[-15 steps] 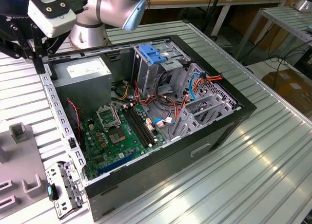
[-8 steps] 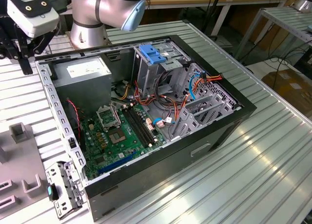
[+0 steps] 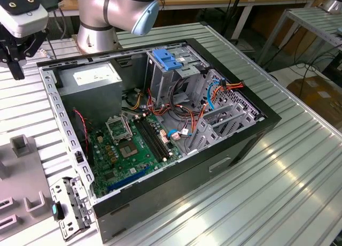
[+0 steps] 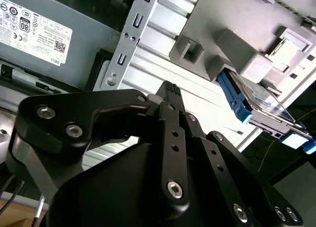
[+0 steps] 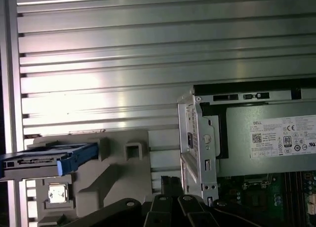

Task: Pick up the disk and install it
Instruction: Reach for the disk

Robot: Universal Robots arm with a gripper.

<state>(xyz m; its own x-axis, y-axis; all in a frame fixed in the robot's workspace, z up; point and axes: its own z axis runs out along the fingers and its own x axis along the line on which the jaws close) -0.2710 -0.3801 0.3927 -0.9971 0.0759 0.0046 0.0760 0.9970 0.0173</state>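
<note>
Exterior view's left: gripper (image 3: 15,69) above the table (image 3: 299,166), just outside the open case (image 3: 214,166), fingers pressed together on nothing. First wrist view: disk (image 5: 34,162) set in a grey holder (image 5: 123,172) near the table's edge, beside the case's corner, apart from the gripper. Bare slats beyond holder and case, open room there. Inside the case: power supply (image 3: 91,77) at the corner nearest the gripper, cage (image 3: 171,59) with blue handle, cables (image 3: 231,86) crowding the far side.
</note>
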